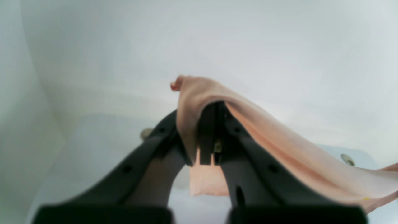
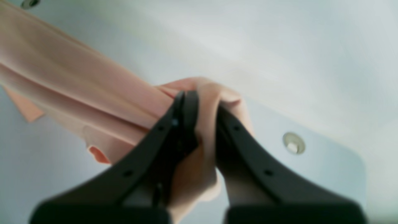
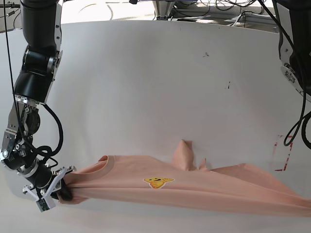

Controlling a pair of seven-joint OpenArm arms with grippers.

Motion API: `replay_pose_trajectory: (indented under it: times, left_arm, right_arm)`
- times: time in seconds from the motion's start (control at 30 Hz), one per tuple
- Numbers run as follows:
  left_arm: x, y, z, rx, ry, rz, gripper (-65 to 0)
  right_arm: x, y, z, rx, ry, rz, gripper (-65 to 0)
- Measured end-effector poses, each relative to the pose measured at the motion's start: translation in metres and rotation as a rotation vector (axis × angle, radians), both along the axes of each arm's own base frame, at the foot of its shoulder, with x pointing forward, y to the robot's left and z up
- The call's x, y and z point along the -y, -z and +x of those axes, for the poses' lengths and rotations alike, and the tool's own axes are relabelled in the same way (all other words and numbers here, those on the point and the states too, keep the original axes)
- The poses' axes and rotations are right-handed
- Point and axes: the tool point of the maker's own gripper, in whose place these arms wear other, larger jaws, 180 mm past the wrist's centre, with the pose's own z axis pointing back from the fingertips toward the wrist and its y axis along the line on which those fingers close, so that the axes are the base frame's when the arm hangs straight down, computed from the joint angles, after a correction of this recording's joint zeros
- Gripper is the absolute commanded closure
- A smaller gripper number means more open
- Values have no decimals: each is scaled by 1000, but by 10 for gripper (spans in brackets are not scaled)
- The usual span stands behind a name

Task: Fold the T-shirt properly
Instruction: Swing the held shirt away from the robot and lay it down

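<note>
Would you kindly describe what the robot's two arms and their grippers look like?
Both arms are black with silver-grey joint sections and loose black cables running alongside. The right gripper and left gripper each have two matte black, curved, tapering fingers with small round holes. In the base view, the right wrist carries a white bracket.

We see a white table with a few small dark specks and red marks near one edge. Above it the two grippers hold the T-shirt, stretched lengthwise, one bit peaked up.
</note>
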Motion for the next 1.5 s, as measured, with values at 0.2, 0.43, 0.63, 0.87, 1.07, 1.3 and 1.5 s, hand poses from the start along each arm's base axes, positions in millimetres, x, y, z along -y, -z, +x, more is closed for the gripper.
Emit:
replay_pose_trajectory:
  times: [0.2, 0.43, 0.63, 0.87, 1.07, 1.3, 1.5]
  left_arm:
    - [9, 58, -17, -113, 28, -2, 0]
    - [1, 121, -64, -223, 2, -31, 0]
    - [5, 183, -110, -376, -5, -49, 0]
    - [-9, 226, -167, -491, -67, -106, 0]
    - [-14, 247, -201, -572, -80, -128, 0]
    - [-13, 263, -222, -637, -83, -130, 0]
    - [-14, 276, -240, -698, -89, -126, 0]
  right_arm:
    - [2, 50, -35, -68, 32, 47, -2]
    - [0, 107, -76, -185, 49, 54, -2]
    - [-3, 137, -108, -248, 68, 82, -2]
    - [-2, 160, -140, -309, 82, 69, -2]
    - [-5, 169, -163, -335, 74, 60, -2]
    - [-5, 182, -177, -376, 76, 57, -2]
    - [-5, 191, -188, -406, 77, 54, -2]
